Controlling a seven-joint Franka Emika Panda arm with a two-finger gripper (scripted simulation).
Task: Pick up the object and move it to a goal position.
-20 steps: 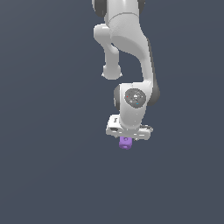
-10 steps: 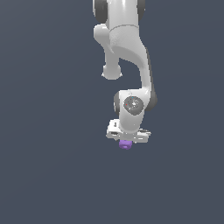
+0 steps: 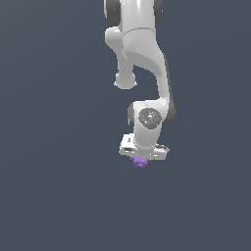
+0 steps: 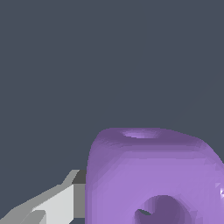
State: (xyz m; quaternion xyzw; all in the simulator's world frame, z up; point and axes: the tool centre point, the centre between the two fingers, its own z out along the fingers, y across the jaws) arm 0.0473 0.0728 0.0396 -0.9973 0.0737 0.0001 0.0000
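Hanging directly beneath the white gripper (image 3: pixel 142 158), the purple holed block (image 3: pixel 141 162) is seen held between the fingers, 1 finger (image 4: pixel 57 203) pressed against its side. No goal marker is visible, so the direction of the coming carry cannot be judged.

Honestly the only other thing there was a flat dark grey-blue backdrop (image 3: pixel 54 147). It looked plain and uniform in both views.
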